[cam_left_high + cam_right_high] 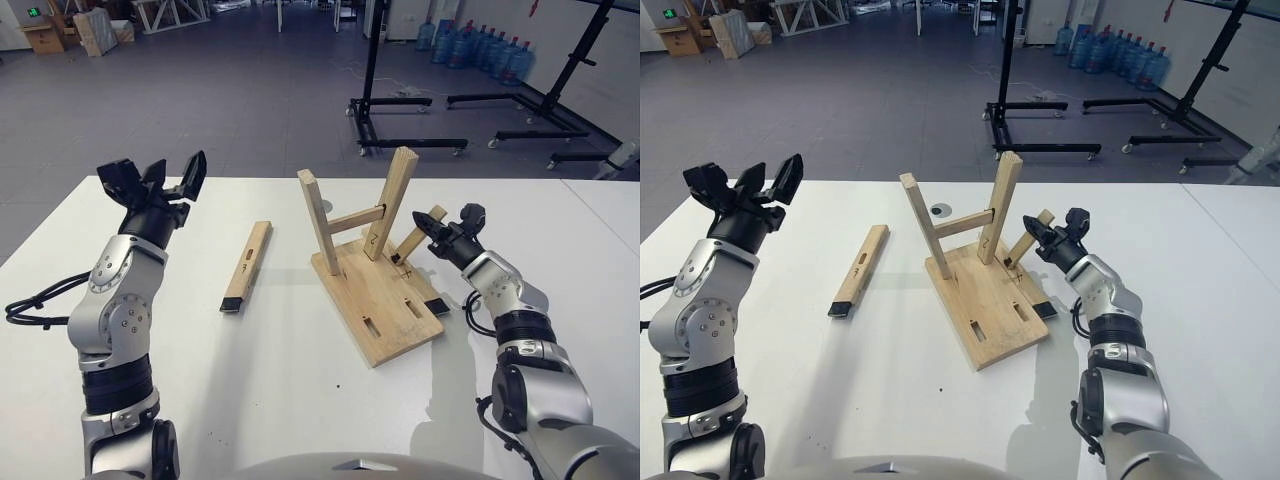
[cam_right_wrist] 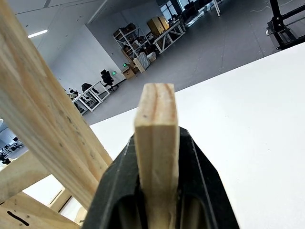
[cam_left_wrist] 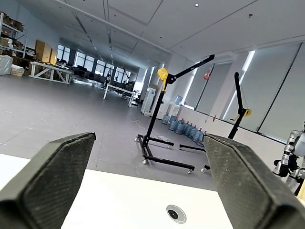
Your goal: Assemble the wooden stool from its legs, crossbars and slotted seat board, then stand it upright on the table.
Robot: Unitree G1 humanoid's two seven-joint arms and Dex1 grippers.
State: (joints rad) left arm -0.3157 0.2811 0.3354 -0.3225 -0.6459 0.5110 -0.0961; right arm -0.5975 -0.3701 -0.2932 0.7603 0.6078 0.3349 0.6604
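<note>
Closest in, the right gripper (image 1: 428,232) is clamped on a slanted crossbar (image 1: 412,242), its dark fingers (image 2: 200,191) pressed to both flat faces of the wood near the crossbar's upper end. That crossbar leans down toward the robot's left, and its lower end meets a dark-capped leg lying along the seat board's right edge; whether it sits in a slot cannot be told. The seat board lies flat on the white bench (image 1: 300,400), slots facing up. From it rise a left upright leg (image 1: 320,225) and a right upright leg (image 1: 392,200), both tilted slightly and joined partway up by a crossbar (image 1: 355,220). The slanted crossbar sits just beside the right upright one. Well apart to the left, a loose leg (image 1: 247,265) lies flat on the bench, its dark-capped end toward the robot. Farther left, the left gripper (image 1: 160,175) is held above the bench with its fingers spread wide, holding nothing. A black cable (image 1: 35,300) loops at the bench's left edge. Beyond the bench stand black wheeled frames (image 1: 410,140) and blue water bottles (image 1: 480,45).
</note>
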